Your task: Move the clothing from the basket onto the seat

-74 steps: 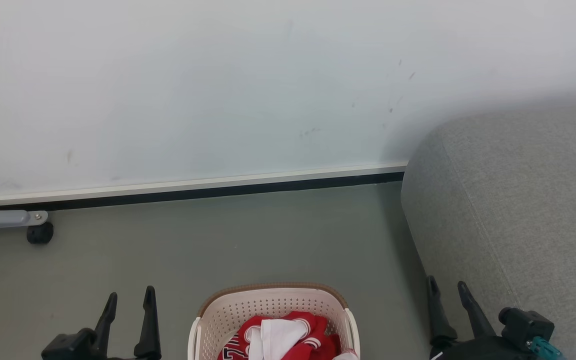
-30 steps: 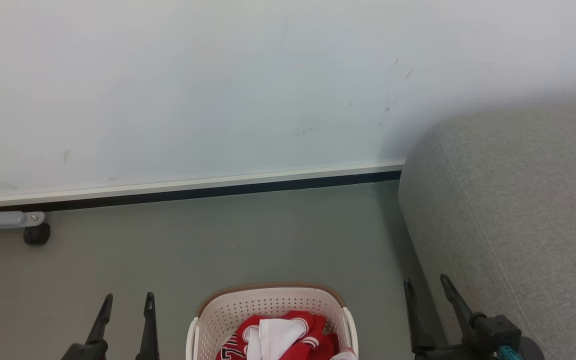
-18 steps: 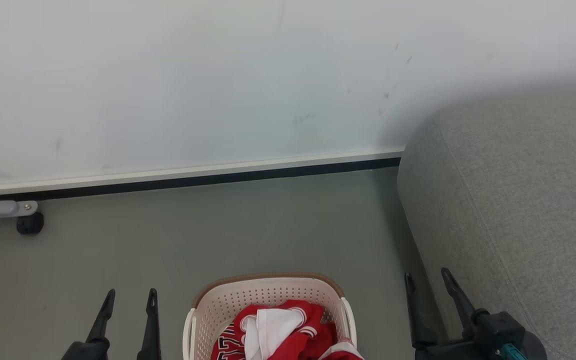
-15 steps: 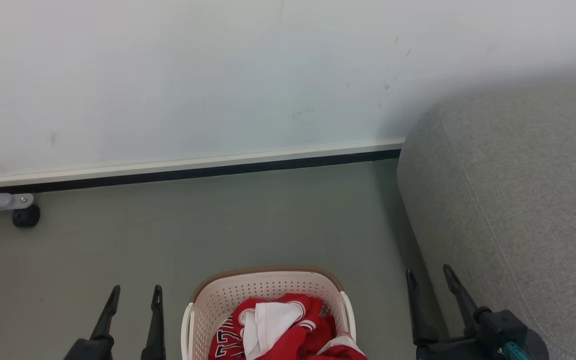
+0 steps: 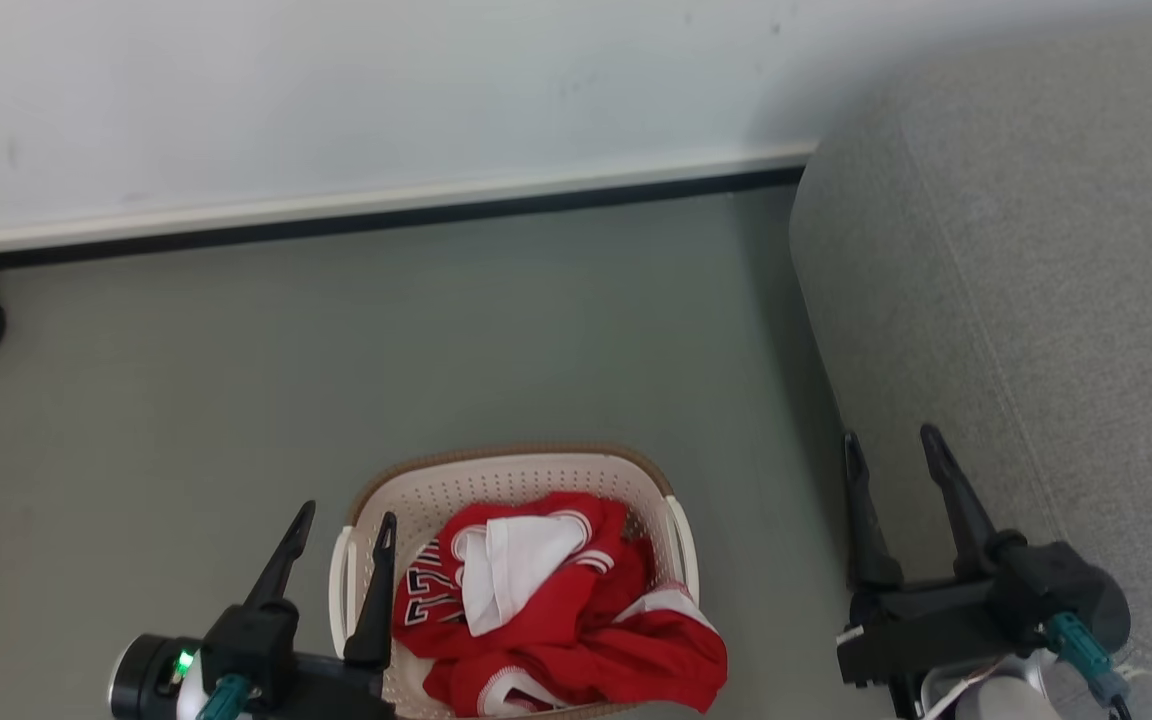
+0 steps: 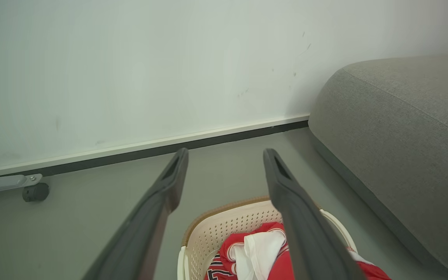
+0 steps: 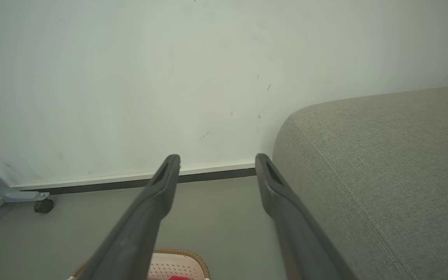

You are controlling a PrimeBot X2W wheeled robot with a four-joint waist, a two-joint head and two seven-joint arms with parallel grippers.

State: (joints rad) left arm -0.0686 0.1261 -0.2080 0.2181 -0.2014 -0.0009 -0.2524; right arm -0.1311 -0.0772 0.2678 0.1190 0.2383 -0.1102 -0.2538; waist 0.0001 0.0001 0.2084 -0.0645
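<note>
Big grey seat [image 5: 1036, 250] sits on my right, up against the wall [image 5: 336, 80]. The basket [image 5: 496, 475] is on the floor [image 5: 336, 350] just left of it, with the red clothing [image 5: 576, 620] heaped inside and partly hanging over the rim. Left gripper [image 5: 348, 514] is spread wide and empty by the basket's left side. Right gripper [image 5: 890, 436] is spread too, beside the seat's edge.

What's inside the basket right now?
A bunched heap of red clothing with white trim, white lining up and dark lettering, inside the basket. Its floor and whatever lies under the heap are covered, so the number of garments cannot be told.
</note>
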